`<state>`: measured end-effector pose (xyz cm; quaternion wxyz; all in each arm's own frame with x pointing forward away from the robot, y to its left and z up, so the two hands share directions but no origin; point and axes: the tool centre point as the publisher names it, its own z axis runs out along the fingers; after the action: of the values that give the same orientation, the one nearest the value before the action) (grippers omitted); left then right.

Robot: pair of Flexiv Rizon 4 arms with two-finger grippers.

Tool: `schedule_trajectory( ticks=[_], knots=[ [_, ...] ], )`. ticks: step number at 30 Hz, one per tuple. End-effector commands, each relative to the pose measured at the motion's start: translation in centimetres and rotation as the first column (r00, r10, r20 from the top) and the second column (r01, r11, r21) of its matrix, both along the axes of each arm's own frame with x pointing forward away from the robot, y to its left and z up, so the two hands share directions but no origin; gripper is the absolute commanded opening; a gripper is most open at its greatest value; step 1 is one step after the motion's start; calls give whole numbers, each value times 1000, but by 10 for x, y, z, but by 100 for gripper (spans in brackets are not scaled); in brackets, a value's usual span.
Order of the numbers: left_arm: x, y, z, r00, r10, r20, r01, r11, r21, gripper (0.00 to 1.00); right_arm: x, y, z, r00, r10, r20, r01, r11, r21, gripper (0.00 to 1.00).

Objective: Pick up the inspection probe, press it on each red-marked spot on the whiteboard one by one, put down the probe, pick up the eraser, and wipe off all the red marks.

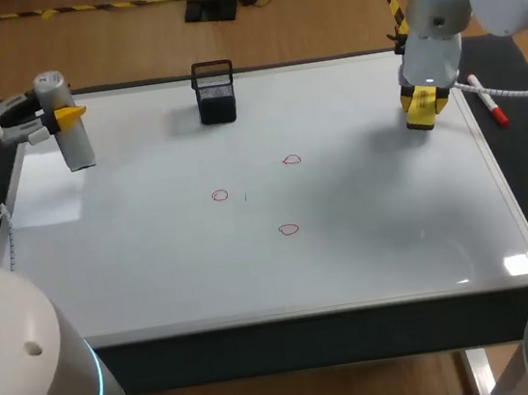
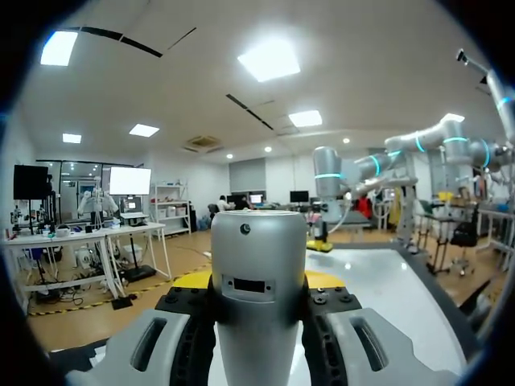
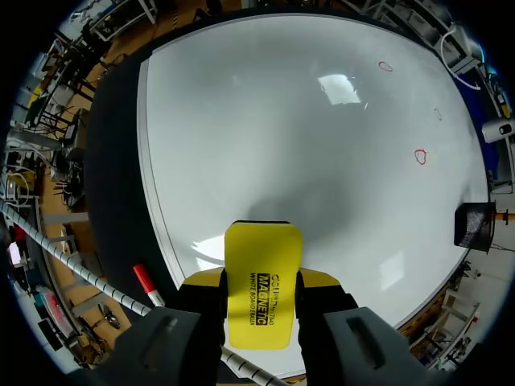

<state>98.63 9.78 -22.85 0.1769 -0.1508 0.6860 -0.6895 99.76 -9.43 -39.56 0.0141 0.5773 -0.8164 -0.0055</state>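
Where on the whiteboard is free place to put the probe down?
Bare: the band between the red marks and the near edge of the whiteboard, and the far strip between black basket and eraser in the right gripper. Crowded: the marked middle, and the far left, where the left gripper holds the probe.

Wide open whiteboard (image 1: 370, 261) across the middle and near side, around the red marks (image 1: 289, 229). Blocked only by a mesh basket (image 1: 215, 92) at the far edge; marker (image 1: 493, 113) seemingly just off the right rim.
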Motion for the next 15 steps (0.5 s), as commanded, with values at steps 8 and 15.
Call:
schedule_trajectory(
  ticks=[8,15],
  knots=[
    [-1,0,2,1000,4,1,-4,1000,1,0,-13,39,4,999,41,14,-40,999,-21,0],
    [-1,0,2,1000,4,1,-4,1000,1,0,-28,86,5,997,62,37,-61,998,-30,0]
  ],
)
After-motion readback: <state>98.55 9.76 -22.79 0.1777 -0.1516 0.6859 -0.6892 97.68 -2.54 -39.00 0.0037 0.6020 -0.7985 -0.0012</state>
